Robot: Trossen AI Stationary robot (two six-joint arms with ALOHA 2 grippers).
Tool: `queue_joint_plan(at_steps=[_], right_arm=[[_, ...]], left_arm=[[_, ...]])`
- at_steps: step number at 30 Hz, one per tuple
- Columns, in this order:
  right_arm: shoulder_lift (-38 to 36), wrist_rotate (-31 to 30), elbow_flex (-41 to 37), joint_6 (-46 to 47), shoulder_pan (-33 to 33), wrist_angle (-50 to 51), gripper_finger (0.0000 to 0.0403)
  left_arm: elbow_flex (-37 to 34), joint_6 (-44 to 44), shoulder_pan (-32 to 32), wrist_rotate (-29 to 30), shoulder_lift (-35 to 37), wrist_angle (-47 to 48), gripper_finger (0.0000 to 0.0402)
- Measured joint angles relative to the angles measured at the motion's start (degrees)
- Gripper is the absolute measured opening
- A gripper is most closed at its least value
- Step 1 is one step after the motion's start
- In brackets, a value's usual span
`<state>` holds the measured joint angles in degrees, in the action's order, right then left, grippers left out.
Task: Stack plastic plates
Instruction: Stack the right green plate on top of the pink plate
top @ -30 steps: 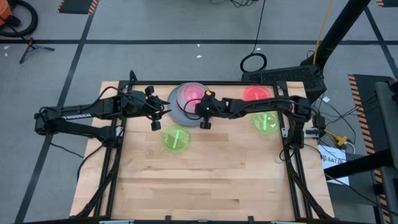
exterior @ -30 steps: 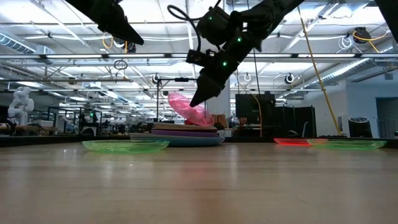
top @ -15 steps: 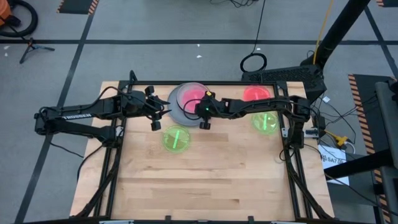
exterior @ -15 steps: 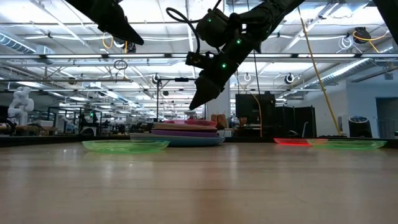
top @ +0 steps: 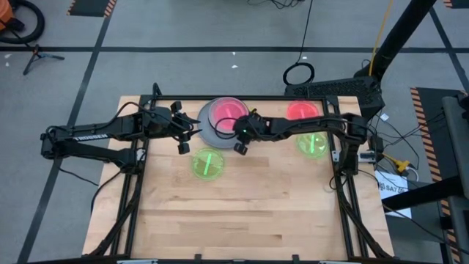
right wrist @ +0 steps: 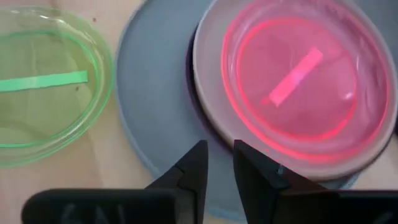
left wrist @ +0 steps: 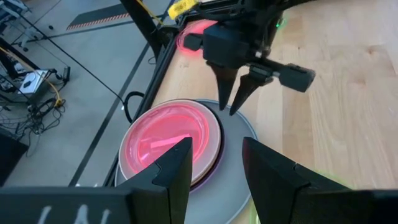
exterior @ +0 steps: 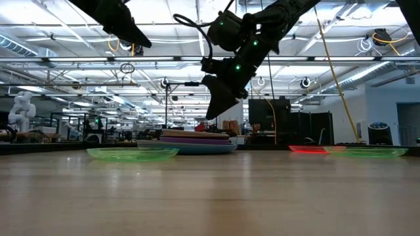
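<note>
A pink plate (top: 228,111) tops the stack (top: 220,125) at the worktop's (top: 242,213) far edge, with the right gripper (top: 240,146) just above its rim, fingers slightly apart and empty, the left gripper (top: 183,138) open beside it, and green plates (top: 208,163) and a red plate (top: 301,111) nearby.

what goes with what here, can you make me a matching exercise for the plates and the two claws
Things:
1. pink-red plate on the stack
2. green plate near the left arm
3. right claw
4. left claw

Places or states:
A. lies alone on bare wood
B. open, empty, above the stack's edge
C. topmost, lying flat
D. open, empty, waiting on the stack's other side

Pairs: 1-C, 2-A, 3-B, 4-D
</note>
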<state>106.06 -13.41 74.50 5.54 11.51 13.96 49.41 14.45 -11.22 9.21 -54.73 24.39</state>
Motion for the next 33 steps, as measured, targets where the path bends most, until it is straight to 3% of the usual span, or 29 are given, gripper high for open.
queue_joint_plan(at_steps=[9, 21, 31, 33], right_arm=[[-3.4, 0.2, 0.0, 12.0, -2.8, 8.5, 0.0068], [-4.6, 2.9, 0.0, 22.1, -6.7, 29.7, 0.0068], [-5.2, -9.2, -0.1, 27.9, -6.1, 53.7, 0.0068], [-6.2, -9.1, -0.6, 28.0, -5.2, 55.9, 0.0064]], left_arm=[[0.0, -0.1, 0.0, 0.0, 0.0, 0.4, 0.0147], [0.0, -1.3, 0.0, 0.0, 0.0, 0.9, 0.0147], [0.0, -1.5, 0.0, 0.0, 0.0, 0.9, 0.0147], [0.0, -1.6, 0.0, 0.0, 0.0, 0.9, 0.0147]])
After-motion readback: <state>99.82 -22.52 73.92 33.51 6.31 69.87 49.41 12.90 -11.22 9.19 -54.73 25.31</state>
